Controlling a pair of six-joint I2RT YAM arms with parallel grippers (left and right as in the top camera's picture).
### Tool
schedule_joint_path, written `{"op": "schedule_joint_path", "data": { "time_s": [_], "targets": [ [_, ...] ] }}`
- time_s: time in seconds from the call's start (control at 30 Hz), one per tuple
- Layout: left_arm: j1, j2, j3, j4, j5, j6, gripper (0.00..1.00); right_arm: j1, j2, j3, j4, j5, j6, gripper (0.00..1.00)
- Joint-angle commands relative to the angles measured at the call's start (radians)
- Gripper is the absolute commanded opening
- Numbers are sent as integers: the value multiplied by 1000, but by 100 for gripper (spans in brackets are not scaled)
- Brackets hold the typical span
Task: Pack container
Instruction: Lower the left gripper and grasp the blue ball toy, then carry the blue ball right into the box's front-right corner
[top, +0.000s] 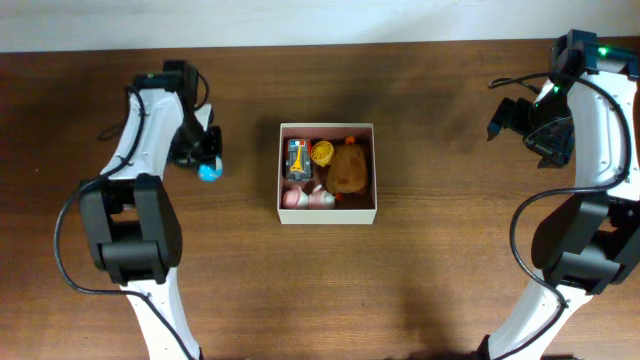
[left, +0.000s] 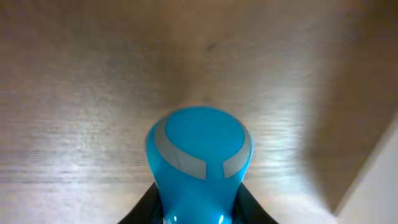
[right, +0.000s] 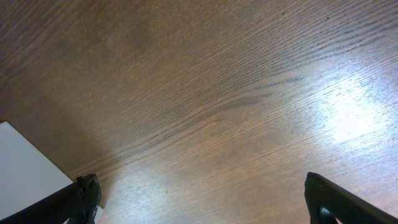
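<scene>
The container (top: 327, 214) is a square shallow box with cream-white walls and a reddish-brown inside, at the table's middle. It holds several small toys, among them a brown one (top: 347, 170), a yellow one (top: 321, 152) and pink ones (top: 307, 198). My left gripper (top: 207, 165) stands left of the container, shut on a glossy blue toy (top: 209, 171) with grey markings. The blue toy shows at the bottom middle of the left wrist view (left: 199, 162), between the dark fingers. My right gripper (top: 503, 120) is open and empty over bare wood at the far right (right: 202, 199).
The wooden table (top: 440, 270) lies all around the container. A pale wall runs along the table's back edge (top: 300, 20). A white edge shows at the lower left of the right wrist view (right: 25, 168).
</scene>
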Motion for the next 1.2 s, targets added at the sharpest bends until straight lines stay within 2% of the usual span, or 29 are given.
{"op": "schedule_joint_path", "data": {
  "time_s": [0.0,0.3,0.4,0.5,0.73,0.87,1.07,1.17],
  "targets": [
    [-7,5,116,-43,129,49,9,-3,-17,-2,0,8,12,99],
    [-56,-10,296,-183,570,273,11,-3,-17,-2,0,8,12,99],
    [-95,-11,297,-215,636,338,11,-3,-17,-2,0,8,12,99],
    [-149,-11,297,-239,639,371,15,-3,-17,-2,0,8,12,99],
    [-302,-11,297,-255,634,417,16,-3,-17,-2,0,8,12,99],
    [-392,-11,296,-255,539,417,17,-3,-17,-2,0,8,12,99],
    [-496,-11,296,-243,348,410,31,-3,-17,-2,0,8,12,98],
    [-522,-11,296,-220,279,365,34,-3,-17,-2,0,8,12,99]
  ]
}}
